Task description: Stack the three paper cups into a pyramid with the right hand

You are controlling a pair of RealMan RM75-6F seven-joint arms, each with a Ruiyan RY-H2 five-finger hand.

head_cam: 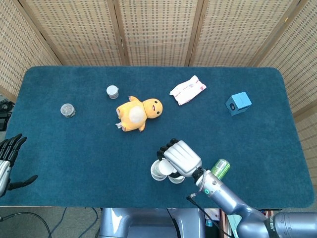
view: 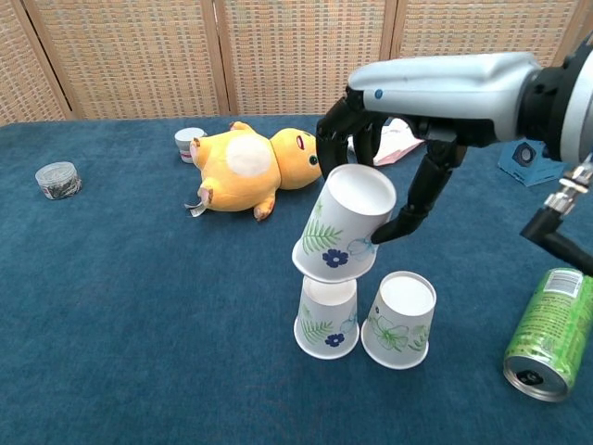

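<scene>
Two upturned white paper cups with leaf prints stand side by side near the table's front edge: the left cup [view: 326,320] and the right cup [view: 399,320]. My right hand [view: 389,158] grips the third cup [view: 341,225], tilted, just above the left cup and partly in front of it; whether they touch is unclear. From the head view, the right hand [head_cam: 181,157] covers only part of the cups, with the held cup [head_cam: 161,169] peeking out. At the lower left, over the table's edge, my left hand [head_cam: 10,153] hangs open and empty.
A yellow plush toy [view: 255,167] lies behind the cups. A green can [view: 548,334] lies on its side at the right front. Farther back sit a white packet [head_cam: 188,89], a blue box [head_cam: 238,103], a small white jar [head_cam: 112,91] and a clear round container [head_cam: 67,110].
</scene>
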